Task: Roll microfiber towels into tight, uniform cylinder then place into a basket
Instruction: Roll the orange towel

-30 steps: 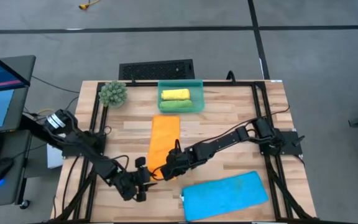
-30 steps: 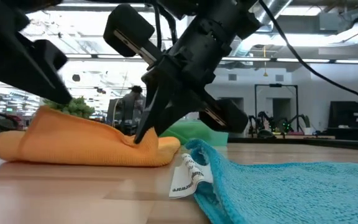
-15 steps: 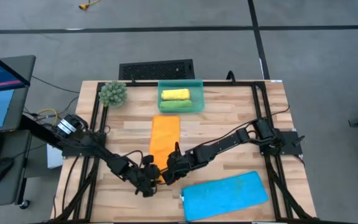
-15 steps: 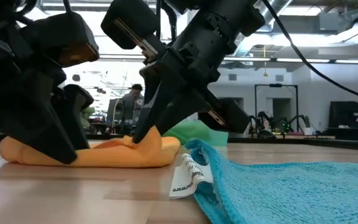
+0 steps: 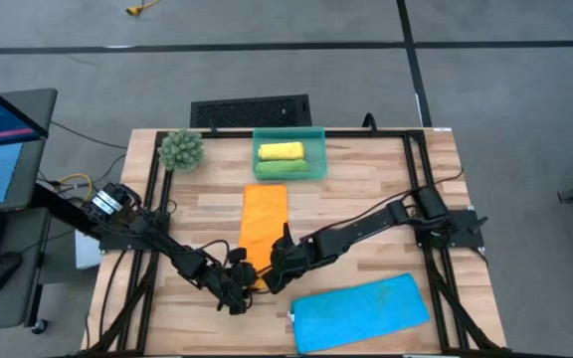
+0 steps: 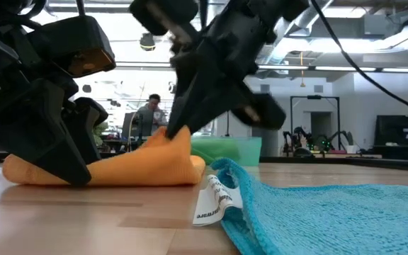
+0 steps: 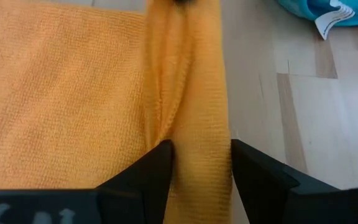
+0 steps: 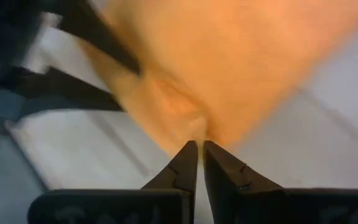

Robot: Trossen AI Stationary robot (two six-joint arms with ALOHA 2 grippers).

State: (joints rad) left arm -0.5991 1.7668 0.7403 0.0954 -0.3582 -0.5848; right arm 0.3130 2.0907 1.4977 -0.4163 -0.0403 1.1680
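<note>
The orange towel (image 5: 264, 221) lies flat on the table, its length running from far to near, and its near end is bunched into a thick fold (image 7: 191, 93). My left gripper (image 5: 239, 289) stands open astride that fold's left end. My right gripper (image 5: 270, 279) is shut on the fold farther right, where the cloth rises to a peak (image 6: 170, 136). The blue towel (image 5: 359, 311) lies flat at the near right. The basket (image 5: 318, 157) at the far edge holds a yellow roll (image 5: 280, 150) and a green roll (image 5: 282, 168). My left gripper straddles the fold's left end (image 7: 197, 163) with open fingers (image 7: 159, 167), slanting down from the table's left. The cloth fills the gap and meets both inner sides, and it rests on the table. My right gripper pinches the bunched near edge (image 8: 194, 124) between its fingertips, slanting down from the table's right. The pinched cloth stands as a peak above the rest, which lies on the table.
A spiky green plant ball (image 5: 181, 149) sits at the far left corner. The blue towel's white label (image 6: 214, 198) lies close to the orange towel's near end. Black frame rails (image 5: 413, 179) run along the table's sides.
My left gripper has come down and toward the table's right onto the orange towel's near end, then kept still. My right gripper has risen a little and rolled, drawing the pinched near edge up into a peak while the rest of the towel stays flat.
</note>
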